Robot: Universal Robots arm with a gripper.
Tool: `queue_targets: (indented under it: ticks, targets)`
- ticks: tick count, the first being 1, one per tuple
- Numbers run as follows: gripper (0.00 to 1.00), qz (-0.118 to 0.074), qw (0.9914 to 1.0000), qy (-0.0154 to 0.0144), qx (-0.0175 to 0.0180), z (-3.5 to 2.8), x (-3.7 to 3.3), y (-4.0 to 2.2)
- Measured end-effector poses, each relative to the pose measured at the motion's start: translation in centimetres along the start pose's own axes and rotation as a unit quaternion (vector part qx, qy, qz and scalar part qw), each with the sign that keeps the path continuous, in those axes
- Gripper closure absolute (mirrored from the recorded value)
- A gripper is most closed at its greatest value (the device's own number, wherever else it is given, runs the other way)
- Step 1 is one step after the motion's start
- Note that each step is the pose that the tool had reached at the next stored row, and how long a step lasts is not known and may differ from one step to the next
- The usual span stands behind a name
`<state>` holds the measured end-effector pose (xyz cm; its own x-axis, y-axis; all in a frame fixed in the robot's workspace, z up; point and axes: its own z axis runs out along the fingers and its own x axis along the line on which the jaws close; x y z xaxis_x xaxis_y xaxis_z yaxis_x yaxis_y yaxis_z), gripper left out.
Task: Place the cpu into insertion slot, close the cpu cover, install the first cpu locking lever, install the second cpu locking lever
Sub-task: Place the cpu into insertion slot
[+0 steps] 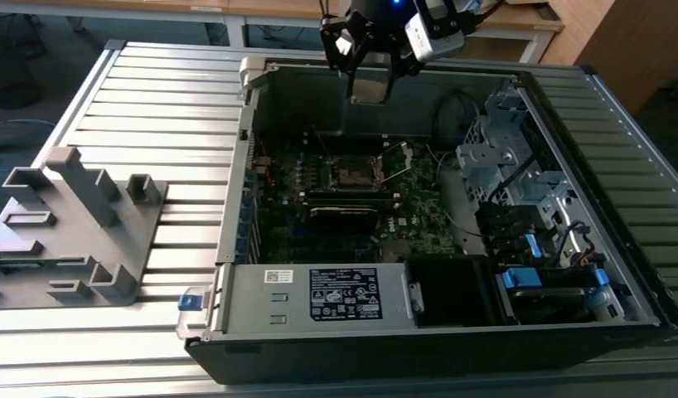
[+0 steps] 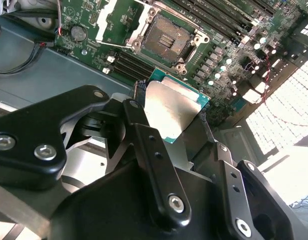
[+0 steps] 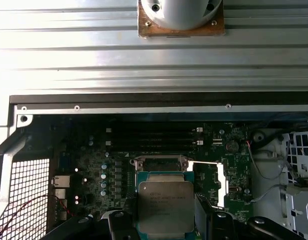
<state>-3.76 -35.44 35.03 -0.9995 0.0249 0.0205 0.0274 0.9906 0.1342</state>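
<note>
Grey metal computer case [image 1: 237,215] lies open under the pincer [image 1: 369,79]. The green board [image 1: 428,211] is inside it. The pincer squeezes the cpu [image 2: 171,112] tight by its sides, up in the air. Far below it sits the bare insertion slot [image 2: 166,37], with the cpu cover [image 1: 397,162] flipped up beside it.

The gripper [image 2: 171,112] is black all over. It is made of thick flat bars [image 2: 154,165] with round ends, joined by shiny silver screws [image 2: 45,151]. In the exterior view, a white box [image 1: 433,35] sits beside it and a blue light [image 1: 394,3] glows above.
</note>
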Motion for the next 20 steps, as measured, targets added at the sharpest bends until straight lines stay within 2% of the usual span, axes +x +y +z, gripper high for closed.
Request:
queue_targets:
  ticks: [20]
  targets:
    - [0.46,0.0,1.0,0.0,0.0,0.43,-0.01,-0.06]
